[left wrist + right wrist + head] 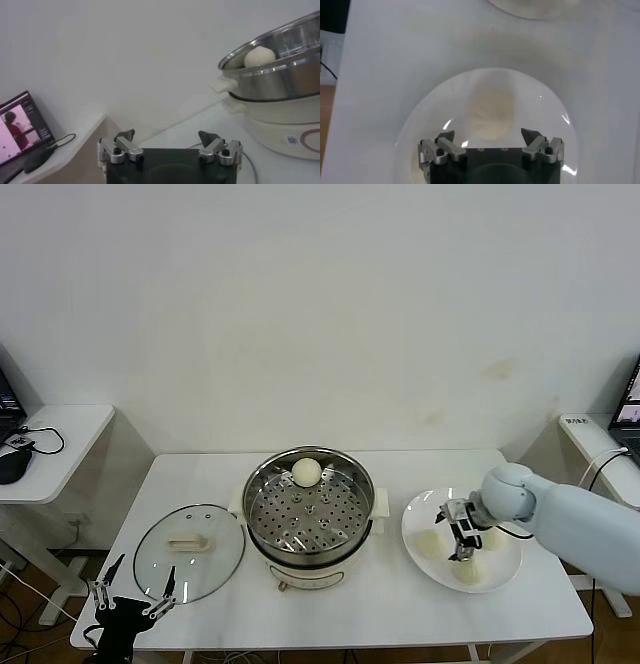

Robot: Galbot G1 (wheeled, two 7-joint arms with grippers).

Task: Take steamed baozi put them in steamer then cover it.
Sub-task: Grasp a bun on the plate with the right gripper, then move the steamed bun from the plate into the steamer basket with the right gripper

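1. The steamer, a shiny perforated steel basket on a white electric cooker base, stands at the middle of the white table.
2. One steamed baozi sits inside the basket at its far rim; the left wrist view shows the same bun rising just above the steel edge.
3. The cover, a clear glass lid with a cream handle, lies flat on the table just left of the steamer, apart from it.
4. A white plate lies on the table to the right of the steamer and carries three more buns; one is on the side nearest the steamer and another near the front rim.
5. The right gripper hangs low over the plate among those buns, fingers spread wide and holding nothing; its wrist camera shows a pale bun on the plate just ahead of the open fingertips.
6. The left gripper waits at the table's near left corner, by the lid's front edge, its fingers also spread and empty.
7. A small printed label and part of a reddish ring mark show on the cooker base, but the writing is too small to read.
8. A side desk at the left holds a dark mouse with a cable, and a lit laptop screen shows in the left wrist view.
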